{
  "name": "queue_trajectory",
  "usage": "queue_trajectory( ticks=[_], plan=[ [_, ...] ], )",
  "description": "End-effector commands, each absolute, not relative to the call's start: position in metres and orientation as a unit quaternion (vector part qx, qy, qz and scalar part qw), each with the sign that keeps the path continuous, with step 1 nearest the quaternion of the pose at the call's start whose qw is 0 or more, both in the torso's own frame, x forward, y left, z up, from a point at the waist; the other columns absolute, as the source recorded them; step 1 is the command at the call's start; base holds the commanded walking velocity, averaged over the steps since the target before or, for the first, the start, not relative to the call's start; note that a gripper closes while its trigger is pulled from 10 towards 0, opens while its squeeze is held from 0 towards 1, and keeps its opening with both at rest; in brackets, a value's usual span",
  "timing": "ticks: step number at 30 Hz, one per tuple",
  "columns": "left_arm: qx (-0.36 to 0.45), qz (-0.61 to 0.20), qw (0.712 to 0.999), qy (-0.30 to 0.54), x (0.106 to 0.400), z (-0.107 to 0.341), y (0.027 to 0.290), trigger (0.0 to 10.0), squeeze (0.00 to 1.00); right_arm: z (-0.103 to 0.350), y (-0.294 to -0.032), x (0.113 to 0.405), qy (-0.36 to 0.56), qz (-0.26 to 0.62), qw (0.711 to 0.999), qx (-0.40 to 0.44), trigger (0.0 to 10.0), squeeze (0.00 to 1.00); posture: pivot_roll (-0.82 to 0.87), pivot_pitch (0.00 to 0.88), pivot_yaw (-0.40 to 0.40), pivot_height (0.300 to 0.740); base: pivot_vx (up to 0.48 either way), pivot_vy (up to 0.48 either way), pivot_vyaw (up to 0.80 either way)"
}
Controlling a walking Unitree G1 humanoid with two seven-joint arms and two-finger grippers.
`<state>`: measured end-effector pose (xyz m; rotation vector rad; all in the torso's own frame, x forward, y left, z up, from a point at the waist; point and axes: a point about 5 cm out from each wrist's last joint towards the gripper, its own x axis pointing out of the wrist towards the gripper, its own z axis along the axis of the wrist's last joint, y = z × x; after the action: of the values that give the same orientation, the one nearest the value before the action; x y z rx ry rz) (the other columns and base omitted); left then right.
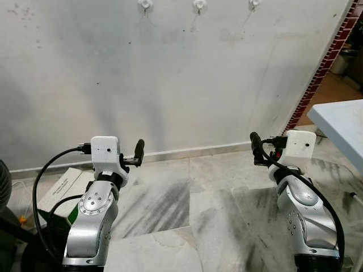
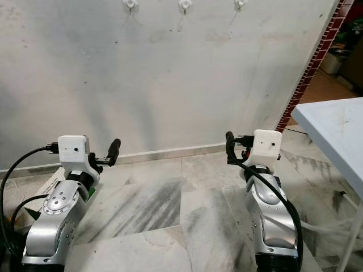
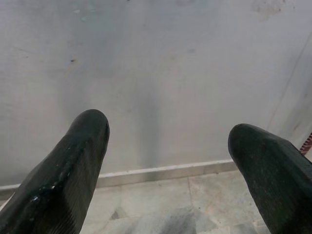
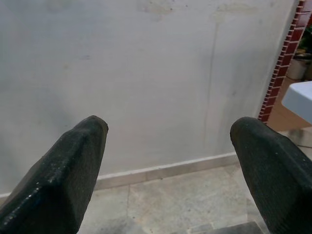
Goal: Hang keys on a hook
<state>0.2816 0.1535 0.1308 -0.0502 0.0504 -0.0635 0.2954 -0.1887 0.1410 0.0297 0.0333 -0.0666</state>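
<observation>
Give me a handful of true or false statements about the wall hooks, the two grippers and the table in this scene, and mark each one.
1. Three small white wall hooks sit high on the pale wall. True.
2. The left gripper holds a bunch of keys. False: its black fingers are spread apart with nothing between them.
3. The right gripper is open. True.
4. The light blue-white table stands on the robot's left. False: it is on the right.
5. Keys hang from the middle hook. False: all three hooks are bare.
</observation>
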Motion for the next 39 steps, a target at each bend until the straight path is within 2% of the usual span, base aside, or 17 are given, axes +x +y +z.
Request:
queue_trajectory(
  ticks=[1, 28, 39],
  plan=[
    [-0.027, -0.034, 0.999, 0.029, 0.281, 0.13, 0.154, 10.0, 0.0, 0.145, -0.188, 0.298, 0.011, -0.033, 0.999, 0.018, 10.0, 0.0, -0.03, 0.019, 0.022, 0.74, 0.0, 0.0, 0.0],
    [-0.042, -0.025, 0.998, 0.034, 0.282, 0.131, 0.158, 10.0, 0.0, 0.146, -0.187, 0.3, 0.01, -0.032, 0.999, 0.02, 10.0, 0.0, -0.03, 0.039, 0.031, 0.74, 0.0, 0.0, -0.74],
    [-0.033, -0.027, 0.999, 0.019, 0.284, 0.14, 0.168, 10.0, 0.0, 0.151, -0.182, 0.305, -0.002, -0.019, 1.0, 0.019, 10.0, 0.0, -0.02, 0.052, 0.033, 0.74, 0.0, 0.0, 0.0]
  ],
)
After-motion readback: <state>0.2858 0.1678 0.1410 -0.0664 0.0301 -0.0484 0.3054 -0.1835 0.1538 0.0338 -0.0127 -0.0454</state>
